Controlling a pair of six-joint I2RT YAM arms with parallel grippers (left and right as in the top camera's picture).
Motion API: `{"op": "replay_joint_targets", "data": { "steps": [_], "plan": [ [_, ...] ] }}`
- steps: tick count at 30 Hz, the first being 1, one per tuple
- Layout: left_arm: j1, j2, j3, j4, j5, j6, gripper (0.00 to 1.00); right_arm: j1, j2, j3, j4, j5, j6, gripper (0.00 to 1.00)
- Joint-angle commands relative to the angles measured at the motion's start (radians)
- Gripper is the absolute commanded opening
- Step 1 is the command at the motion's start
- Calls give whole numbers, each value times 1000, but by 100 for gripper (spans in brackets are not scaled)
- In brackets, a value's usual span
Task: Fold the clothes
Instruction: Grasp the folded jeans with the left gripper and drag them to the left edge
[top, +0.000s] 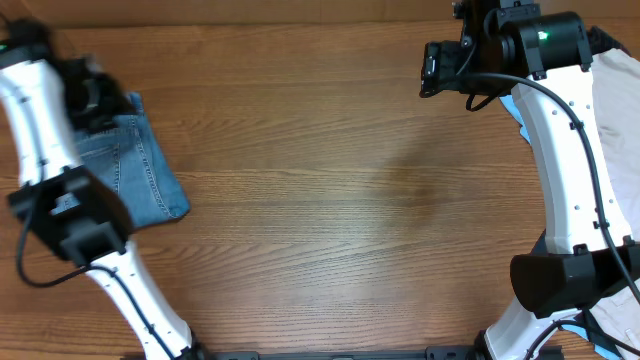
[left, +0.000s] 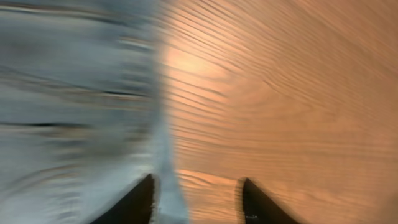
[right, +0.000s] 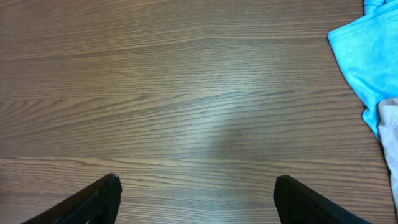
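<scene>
The folded light-blue denim jeans (top: 140, 170) lie at the left edge of the table, partly under my left arm. In the left wrist view they are a blurred blue-grey mass (left: 74, 93) on the left, their edge running down between the fingers. My left gripper (top: 97, 100) (left: 196, 199) is open, low over the jeans' right edge, holding nothing. My right gripper (top: 430, 68) (right: 196, 199) is open wide and empty over bare wood at the far right, well away from the jeans.
A sky-blue shirt (right: 360, 62) (top: 520, 115) and a beige garment (right: 390, 137) (top: 620, 110) lie at the right edge, beside the right arm. The wooden table (top: 350, 200) stretches between the two arms.
</scene>
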Motion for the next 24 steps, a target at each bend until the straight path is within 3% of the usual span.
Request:
{"op": "replay_joint_targets", "data": {
  "steps": [1, 3, 12, 24],
  "plan": [
    [-122, -32, -76, -22, -58, 5, 17, -2, -11, 9, 2, 10, 3, 82],
    [-164, -32, -127, -26, -134, -40, 4, -2, -11, 9, 1, 10, 3, 82],
    [-208, -32, -404, -34, -266, -148, 4, -4, -11, 9, -20, 22, 3, 82],
    [-54, -43, -505, -18, -494, -231, 4, -4, -11, 9, -23, 26, -1, 83]
  ]
}}
